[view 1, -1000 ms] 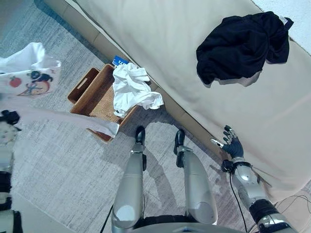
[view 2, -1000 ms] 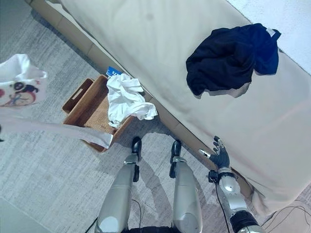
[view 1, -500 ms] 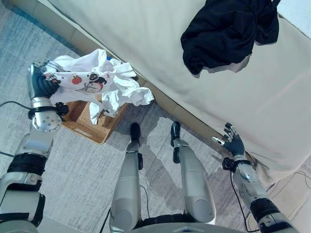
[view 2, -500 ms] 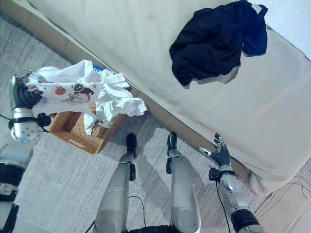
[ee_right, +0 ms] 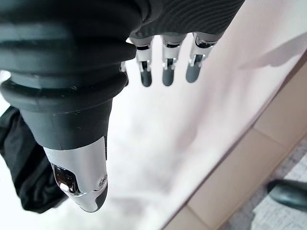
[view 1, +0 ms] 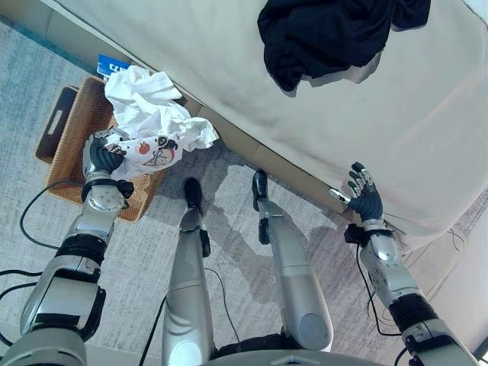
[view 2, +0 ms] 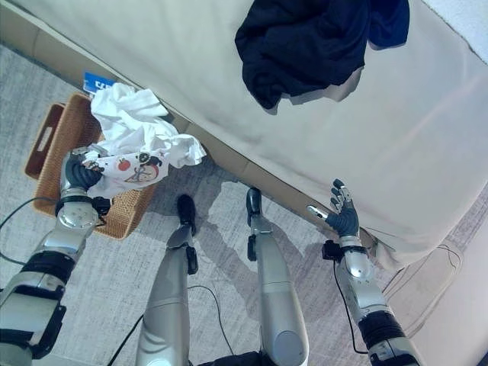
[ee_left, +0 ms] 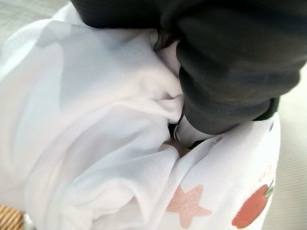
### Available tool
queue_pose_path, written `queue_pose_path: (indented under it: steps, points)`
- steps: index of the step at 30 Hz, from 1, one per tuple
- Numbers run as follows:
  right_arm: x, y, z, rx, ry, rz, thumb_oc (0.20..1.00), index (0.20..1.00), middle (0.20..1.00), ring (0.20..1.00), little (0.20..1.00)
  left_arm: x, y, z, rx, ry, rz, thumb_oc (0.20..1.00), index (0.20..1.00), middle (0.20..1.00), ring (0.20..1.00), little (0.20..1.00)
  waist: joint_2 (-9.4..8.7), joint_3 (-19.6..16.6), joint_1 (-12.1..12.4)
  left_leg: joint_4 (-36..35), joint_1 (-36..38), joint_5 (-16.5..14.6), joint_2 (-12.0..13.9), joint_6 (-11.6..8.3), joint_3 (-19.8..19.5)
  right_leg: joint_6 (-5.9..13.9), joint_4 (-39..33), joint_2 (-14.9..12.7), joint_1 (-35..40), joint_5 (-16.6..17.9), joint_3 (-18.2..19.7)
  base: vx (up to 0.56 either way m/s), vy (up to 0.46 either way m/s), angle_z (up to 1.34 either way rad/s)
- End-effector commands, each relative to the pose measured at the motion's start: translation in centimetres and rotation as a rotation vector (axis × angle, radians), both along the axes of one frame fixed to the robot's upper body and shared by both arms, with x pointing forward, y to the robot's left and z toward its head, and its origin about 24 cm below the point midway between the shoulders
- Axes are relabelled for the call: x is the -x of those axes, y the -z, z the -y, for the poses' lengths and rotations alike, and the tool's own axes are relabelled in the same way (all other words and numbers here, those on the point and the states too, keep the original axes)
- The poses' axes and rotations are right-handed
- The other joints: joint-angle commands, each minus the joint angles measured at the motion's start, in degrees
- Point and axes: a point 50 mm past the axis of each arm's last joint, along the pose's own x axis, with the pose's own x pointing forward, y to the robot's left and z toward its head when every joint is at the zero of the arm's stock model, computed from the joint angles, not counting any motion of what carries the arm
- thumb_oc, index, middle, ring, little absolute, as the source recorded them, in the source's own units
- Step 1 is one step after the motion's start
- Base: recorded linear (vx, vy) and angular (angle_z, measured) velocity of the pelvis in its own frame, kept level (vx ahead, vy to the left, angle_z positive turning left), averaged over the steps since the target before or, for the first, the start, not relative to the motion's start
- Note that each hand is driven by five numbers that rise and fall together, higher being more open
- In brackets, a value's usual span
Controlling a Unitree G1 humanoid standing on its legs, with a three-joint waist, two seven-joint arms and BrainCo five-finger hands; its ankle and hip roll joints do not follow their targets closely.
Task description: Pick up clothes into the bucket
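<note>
Your left robot hand is curled round the white printed garment, holding it over the near edge of the wicker basket, against the white clothes heaped there. Your right robot hand, fingers spread, hovers by the bed, well apart from the dark garment.

A home, most likely a bedroom: wide bed under a smooth beige cover, crumpled dark navy garment lying on it, grey woven carpet underfoot, brown wicker laundry basket with white clothes beside the bed.
</note>
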Motion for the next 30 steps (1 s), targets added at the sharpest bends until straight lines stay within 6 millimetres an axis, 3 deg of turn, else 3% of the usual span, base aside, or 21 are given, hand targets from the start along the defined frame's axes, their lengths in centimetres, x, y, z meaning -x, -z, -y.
queue_pose_path:
  steps: [1, 5, 6, 7, 8, 10, 11, 12, 14, 15, 16, 17, 18, 19, 21, 23, 25, 26, 27, 28, 30]
  points:
    - [0.8, -0.8, 0.5, -0.014, 0.020, 0.062, 1.000, 1.000, 1.000, 1.000, 1.000, 1.4, -2.1, -3.4, 0.043, -0.146, 0.101, 0.200, 0.200, 0.200, 0.200, 0.200, -3.30, -1.0, 0.2, 5.1, -2.9, -3.6, -1.8, 2.65, -0.9, 3.27, -2.4, -2.4, -0.7, 3.4, -0.4, 0.00, -0.031, -0.03]
    - [1.2, -0.4, 0.5, -0.027, 0.028, 0.048, 1.000, 1.000, 1.000, 1.000, 1.000, 2.1, -1.9, -4.0, 0.116, -0.211, 0.149, 0.200, 0.200, 0.200, 0.200, 0.200, -3.76, -1.0, 0.6, 5.6, -4.0, -3.9, -1.8, 2.56, -1.5, 3.18, -2.4, -2.4, -1.3, 3.1, -1.2, 0.02, -0.036, 0.06]
    - [1.6, 0.0, 0.4, -0.034, 0.025, 0.036, 1.000, 1.000, 1.000, 1.000, 1.000, 2.9, -1.1, -4.8, 0.173, -0.275, 0.155, 0.200, 0.200, 0.200, 0.200, 0.200, -3.72, -1.0, 1.1, 5.8, -3.0, -5.8, -1.6, 2.37, -2.3, 3.48, -1.6, -2.1, -0.4, 1.3, -1.3, 0.00, -0.017, 0.06]
    - [1.7, -0.1, 0.4, -0.041, 0.029, 0.040, 1.000, 1.000, 1.000, 1.000, 1.000, 3.5, -1.4, -5.2, 0.206, -0.331, 0.222, 0.200, 0.200, 0.200, 0.200, 0.200, -3.77, -1.0, 1.2, 5.4, -4.3, -3.9, -1.9, 2.46, -1.9, 3.04, -2.3, -2.6, -1.5, 2.9, -1.7, 0.07, -0.024, 0.02]
    - [1.9, 0.2, 0.3, -0.046, 0.026, 0.029, 1.000, 1.000, 1.000, 1.000, 1.000, 3.7, -1.1, -5.1, 0.252, -0.338, 0.248, 0.200, 0.200, 0.200, 0.200, 0.200, -3.56, -1.0, 1.7, 5.4, -2.9, -5.7, -1.7, 2.30, -2.4, 3.36, -1.8, -2.3, -0.3, 1.3, -1.6, 0.00, 0.000, 0.00]
    - [2.0, 0.2, 0.1, -0.047, 0.017, 0.028, 1.000, 1.000, 1.000, 1.000, 1.000, 5.1, -0.4, -5.9, 0.307, -0.409, 0.298, 0.200, 0.200, 0.200, 0.200, 0.200, -3.46, -1.0, 2.2, 5.3, -2.6, -5.8, -1.7, 2.28, -2.5, 3.23, -1.9, -2.3, 0.0, 1.3, -1.8, 0.00, -0.007, 0.02]
    - [2.0, 0.0, 0.1, -0.047, 0.013, 0.034, 1.000, 1.000, 1.000, 1.000, 1.000, 5.6, -0.5, -6.5, 0.331, -0.448, 0.329, 0.200, 0.200, 0.200, 0.200, 0.200, -3.63, -1.0, 2.2, 5.0, -3.7, -4.0, -2.0, 2.42, -2.1, 2.80, -2.5, -2.6, -0.9, 2.8, -2.0, 0.00, 0.000, 0.00]
    - [2.1, 0.1, 0.0, -0.041, 0.007, 0.029, 1.000, 1.000, 1.000, 1.000, 1.000, 6.4, -0.5, -7.2, 0.332, -0.490, 0.349, 0.200, 0.200, 0.200, 0.200, 0.200, -3.30, -1.0, 2.6, 5.1, -2.2, -5.9, -1.8, 2.25, -2.6, 3.10, -2.0, -2.3, 0.3, 1.1, -1.7, -0.07, 0.011, 0.01]
    - [2.2, -0.3, 0.1, -0.036, -0.006, 0.046, 1.000, 1.000, 1.000, 1.000, 1.000, 7.0, -0.6, -7.6, 0.338, -0.512, 0.378, 0.200, 0.200, 0.200, 0.200, 0.200, -3.22, -1.0, 2.7, 4.6, -3.1, -4.0, -2.1, 2.39, -2.1, 2.61, -2.5, -2.7, -0.5, 2.6, -2.1, 0.00, 0.000, 0.00]
    - [2.4, -0.2, 0.1, -0.028, -0.010, 0.041, 1.000, 1.000, 1.000, 1.000, 1.000, 7.5, -0.6, -7.6, 0.310, -0.519, 0.382, 0.558, 0.558, 0.558, 0.558, 0.558, -2.86, -1.0, 3.0, 4.5, -1.5, -5.7, -2.0, 2.23, -2.6, 2.96, -2.1, -2.5, 0.9, 0.9, -1.9, 0.00, 0.000, 0.00]
    - [2.4, -0.2, 0.2, -0.026, -0.010, 0.041, 1.000, 1.000, 1.000, 1.000, 1.000, 7.4, -0.6, -7.5, 0.317, -0.510, 0.384, 1.000, 1.000, 1.000, 1.000, 1.000, -2.75, -1.0, 3.1, 4.0, -2.5, -3.8, -2.3, 2.36, -2.1, 2.48, -2.6, -3.0, -0.1, 2.5, -2.3, 0.07, -0.004, 0.04]
    - [2.5, 0.1, 0.3, -0.022, -0.012, 0.026, 1.000, 1.000, 1.000, 1.000, 1.000, 7.7, -0.1, -7.6, 0.327, -0.519, 0.375, 1.000, 1.000, 1.000, 1.000, 1.000, -2.34, -1.0, 3.5, 4.1, -0.8, -5.7, -2.1, 2.18, -2.6, 2.81, -2.0, -2.7, 1.4, 0.6, -2.0, -0.08, 0.012, 0.05]
    - [2.4, -0.1, 0.3, -0.023, -0.010, 0.033, 1.000, 1.000, 1.000, 1.000, 1.000, 7.7, -0.3, -7.6, 0.344, -0.519, 0.395, 1.000, 1.000, 1.000, 1.000, 1.000, -2.27, -1.0, 3.4, 3.4, -1.9, -3.5, -2.5, 2.28, -2.2, 2.37, -2.6, -3.1, 0.4, 2.2, -2.3, 0.06, 0.001, 0.11]
    - [2.6, 0.1, 0.2, -0.022, -0.015, 0.026, 1.000, 1.000, 1.000, 1.000, 1.000, 7.8, -0.4, -7.7, 0.364, -0.526, 0.413, 1.000, 1.000, 1.000, 1.000, 1.000, -1.94, -1.0, 3.6, 3.3, -0.4, -5.2, -2.4, 2.10, -2.7, 2.67, -2.0, -2.8, 1.8, 0.5, -2.1, -0.02, 0.009, 0.12]
    - [2.6, 0.0, 0.2, -0.015, -0.020, 0.023, 1.000, 1.000, 1.000, 1.000, 1.000, 7.6, -0.6, -7.5, 0.395, -0.522, 0.445, 1.000, 1.000, 1.000, 1.000, 1.000, -1.60, -1.0, 3.7, 3.0, 0.0, -5.0, -2.5, 2.04, -2.8, 2.58, -1.9, -3.0, 2.1, 0.3, -2.2, 0.03, -0.001, 0.10]
    - [2.5, -0.4, 0.1, -0.015, -0.022, 0.041, 1.000, 1.000, 1.000, 1.000, 1.000, 7.3, -0.8, -7.2, 0.422, -0.504, 0.463, 1.000, 1.000, 1.000, 1.000, 1.000, -1.34, -1.0, 3.8, 2.2, -0.7, -3.0, -2.8, 2.13, -2.5, 2.15, -2.3, -3.4, 1.5, 1.7, -2.7, -0.04, -0.001, 0.06]
    - [2.6, -0.8, 0.2, -0.015, -0.017, 0.057, 1.000, 1.000, 1.000, 1.000, 1.000, 7.3, -0.6, -6.9, 0.378, -0.499, 0.431, 1.000, 1.000, 1.000, 1.000, 1.000, -0.83, -1.0, 4.0, 1.7, 1.6, -4.5, -2.6, 1.88, -2.8, 2.48, -1.8, -3.2, 3.3, 0.0, -2.3, 0.00, -0.001, 0.06]
    - [2.4, -1.6, 0.4, -0.011, -0.013, 0.096, 1.000, 1.000, 1.000, 1.000, 1.000, 7.2, -0.8, -6.6, 0.309, -0.475, 0.391, 1.000, 1.000, 1.000, 1.000, 1.000, -0.76, -1.0, 3.9, 1.3, 0.7, -2.6, -2.8, 2.01, -2.4, 2.07, -2.2, -3.6, 2.4, 1.5, -2.7, 0.00, -0.005, 0.04]
    - [2.5, -2.0, 0.4, -0.009, -0.013, 0.113, 1.000, 1.000, 1.000, 1.000, 1.000, 7.2, -0.5, -6.4, 0.263, -0.468, 0.362, 1.000, 1.000, 1.000, 1.000, 1.000, -0.36, -1.0, 4.2, 1.3, 2.4, -4.3, -2.7, 1.86, -2.7, 2.43, -1.6, -3.4, 3.7, -0.1, -2.3, -0.08, 0.008, 0.01]
    - [2.2, -3.4, 0.6, -0.017, -0.010, 0.174, 1.000, 1.000, 1.000, 1.000, 1.000, 6.7, -0.6, -5.6, 0.195, -0.418, 0.321, 1.000, 1.000, 1.000, 1.000, 1.000, 0.14, -1.0, 4.2, 0.0, 2.1, -2.0, -3.0, 2.05, -2.3, 2.10, -2.3, -3.8, 3.3, 1.5, -2.6, 0.00, 0.000, 0.00]
    - [2.3, -4.1, 0.7, -0.002, -0.013, 0.204, 1.000, 1.000, 1.000, 1.000, 1.000, 6.5, -0.9, -5.1, 0.119, -0.375, 0.296, 1.000, 1.000, 1.000, 1.000, 1.000, 0.55, -1.0, 4.4, -0.4, 2.6, -1.8, -3.1, 2.02, -2.4, 2.14, -2.3, -3.9, 3.7, 1.5, -2.6, -0.04, 0.005, 0.00]
